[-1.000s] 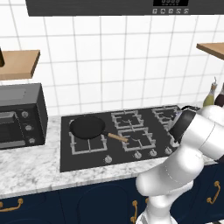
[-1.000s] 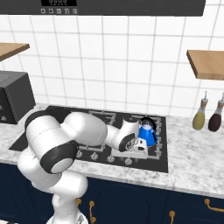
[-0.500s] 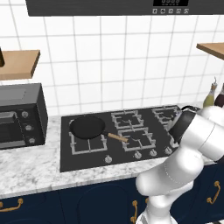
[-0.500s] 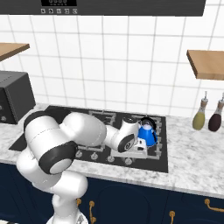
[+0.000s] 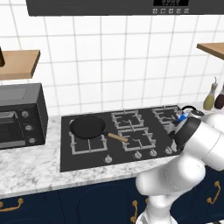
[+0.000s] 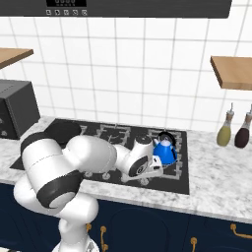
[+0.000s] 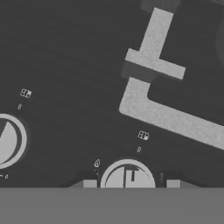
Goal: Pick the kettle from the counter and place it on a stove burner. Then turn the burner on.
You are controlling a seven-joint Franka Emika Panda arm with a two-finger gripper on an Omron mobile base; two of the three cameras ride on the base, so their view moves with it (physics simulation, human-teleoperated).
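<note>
**Kettle on the right-hand burner, hand down at the knobs**

We see the kettle [image 6: 165, 150] standing upright on the grate of a burner [image 6: 170, 162] at the right end of the black cooktop [image 5: 65, 162], no longer on the marble counter [image 6: 216, 182]. In the left base view only a sliver of its blue body and black handle [image 5: 187, 109] peeks out past the arm's white elbow.

The gripper [image 6: 147, 177] sits low over the front edge of the cooktop, just in front of and to the left of the kettle, apart from it. In the hand view we look straight down at the glass: a round silver knob [image 7: 127, 175] lies right between the two finger tips [image 7: 89, 183], and a second knob [image 7: 8, 141] shows at the left edge. A grey bar of the grate [image 7: 153, 65] crosses the upper right. The tips stand on either side of the knob, but we cannot tell whether they press on it or stand off it.

A frying pan [image 5: 88, 127] rests on the back left burner, wooden handle pointing right. Two bottles [image 6: 235, 130] stand on the counter by the wall, well right of the cooktop. A toaster oven [image 5: 19, 116] sits at the far left.
</note>
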